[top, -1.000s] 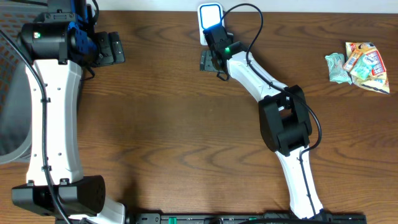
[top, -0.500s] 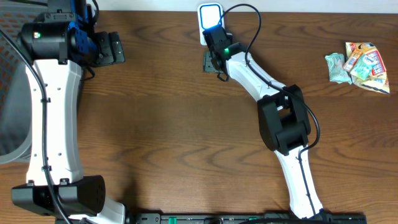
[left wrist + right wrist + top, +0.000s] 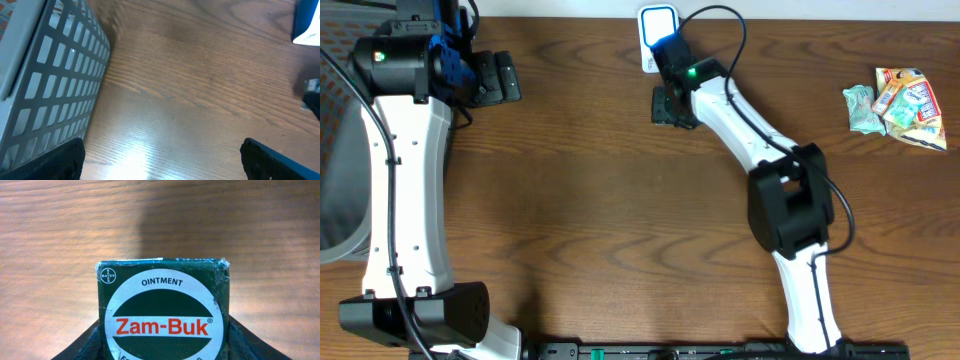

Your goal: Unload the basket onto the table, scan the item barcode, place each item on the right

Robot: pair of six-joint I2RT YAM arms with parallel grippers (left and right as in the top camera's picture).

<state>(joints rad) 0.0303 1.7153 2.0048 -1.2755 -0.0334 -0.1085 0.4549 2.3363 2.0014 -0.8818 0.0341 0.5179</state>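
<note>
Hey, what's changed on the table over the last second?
The right end effector closed on the green Zam-Buk box and carried it slightly to the right and back toward the robot. The left arm, the blue-lit scanner and the snack packets stayed put.

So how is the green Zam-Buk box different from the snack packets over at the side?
The Zam-Buk box is dark green with straight edges; the snack packets are crinkly, orange, yellow and pale green. The box sits between the fingers of the right gripper; the packets lie loose, with nothing touching them, at the right edge of the table. Both are packaged shop goods.
</note>
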